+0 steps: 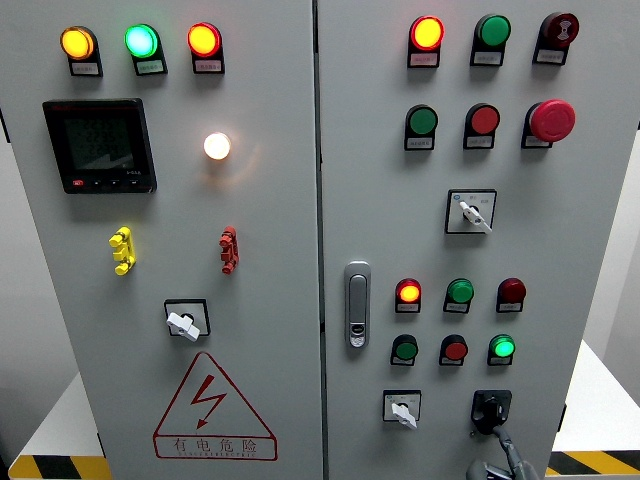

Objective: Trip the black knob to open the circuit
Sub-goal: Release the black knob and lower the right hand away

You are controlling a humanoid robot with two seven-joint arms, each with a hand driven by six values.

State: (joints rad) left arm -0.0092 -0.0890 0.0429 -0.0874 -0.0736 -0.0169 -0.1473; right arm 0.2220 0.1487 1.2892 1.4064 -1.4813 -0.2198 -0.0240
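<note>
Looking at the grey cabinet's right door (590, 300), you find the black knob (491, 409) near its bottom edge, right of a white selector switch (402, 408) and below a lit green lamp (502, 347). Your right robot hand (497, 462) comes up from the bottom edge just under the knob, one grey finger (507, 446) reaching to its lower rim; you cannot tell whether the fingers are spread or curled, since most of the hand is cut off. The left door carries a hazard triangle (213, 410) and a dark display (99, 146).
</note>
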